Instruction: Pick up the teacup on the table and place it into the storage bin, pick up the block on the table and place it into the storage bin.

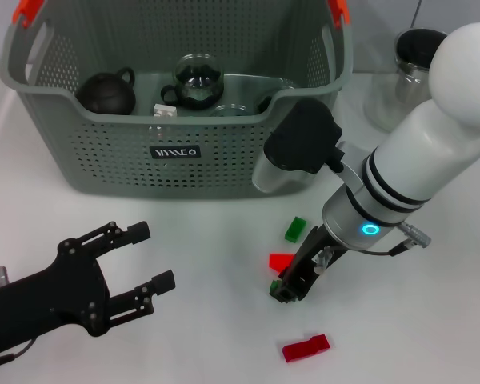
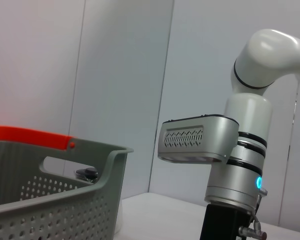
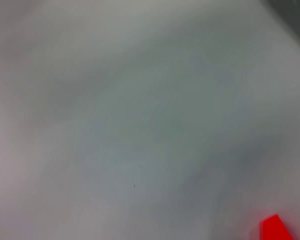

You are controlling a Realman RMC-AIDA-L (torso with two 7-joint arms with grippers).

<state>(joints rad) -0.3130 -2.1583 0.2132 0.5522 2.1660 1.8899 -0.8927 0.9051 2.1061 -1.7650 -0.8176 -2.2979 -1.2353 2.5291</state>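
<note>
On table before storage bin (image 1: 104,160), right gripper (image 1: 292,286) part open at small green block (image 1: 274,285), orientation unclear; left gripper (image 1: 148,256) spread.

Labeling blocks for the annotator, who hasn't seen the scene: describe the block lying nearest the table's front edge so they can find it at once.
Start at the storage bin at the back of the table and come forward past the right claw, which is down among the small blocks. The red block lies alone nearer the front edge. It is the long, stepped one, unlike the green block and the red wedge.

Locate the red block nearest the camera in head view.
The red block lies on the white table, below the right hand and right of the open left hand.
</note>
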